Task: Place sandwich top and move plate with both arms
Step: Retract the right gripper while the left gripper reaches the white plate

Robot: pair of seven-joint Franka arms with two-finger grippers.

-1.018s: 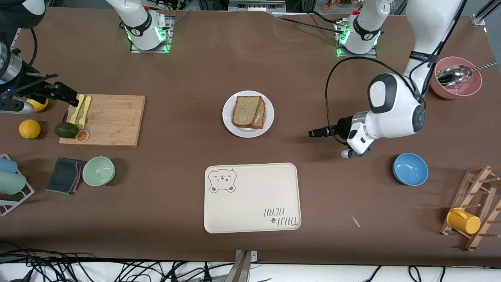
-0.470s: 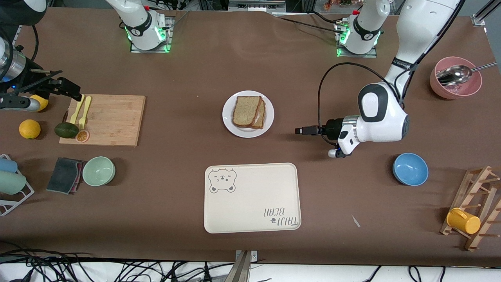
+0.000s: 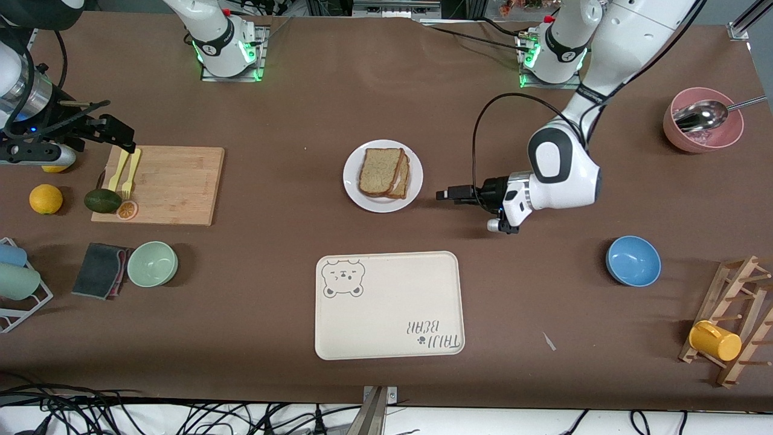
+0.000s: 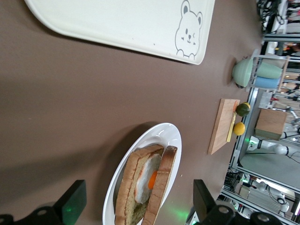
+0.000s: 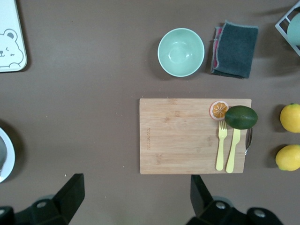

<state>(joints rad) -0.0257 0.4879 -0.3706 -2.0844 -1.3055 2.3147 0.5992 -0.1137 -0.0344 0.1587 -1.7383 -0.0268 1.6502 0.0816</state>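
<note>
Sandwich top [image 3: 381,170] sat askew on plate [image 3: 383,203] mid-table; left gripper [image 3: 444,194] beside rim, right gripper [image 3: 118,134] over board corner, both spread; risk: nudged plate sheds slice

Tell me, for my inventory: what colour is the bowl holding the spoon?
Pink; the bowl with the spoon shows best in the front view.

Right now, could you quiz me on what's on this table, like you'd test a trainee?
1. True or false: the sandwich top already lies on the egg slice, on the plate.
2. Which gripper is beside the plate: A left, B right?
3. What lies nearer the front camera than the plate?

Key: 1 true. 2 A, the left gripper, open; the right gripper, open, is over the cutting board. 3 The tray.
</note>
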